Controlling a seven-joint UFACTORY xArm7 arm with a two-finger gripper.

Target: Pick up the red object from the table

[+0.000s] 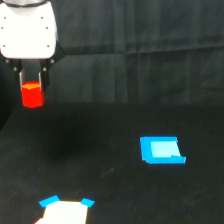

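The red object (33, 94) is a small bright red-orange block at the exterior view's upper left. It hangs between the two dark fingers of my gripper (33, 82), well above the table (110, 175). The gripper is shut on the block's upper part, under a white rounded wrist housing (27, 30). The block's lower half sticks out below the fingertips. A faint dark shadow lies on the table beneath it.
A flat blue rectangle (161, 150) lies on the table at the exterior view's right of centre. At the bottom edge sits a white piece with blue corners (66, 210). The backdrop is dark like the table.
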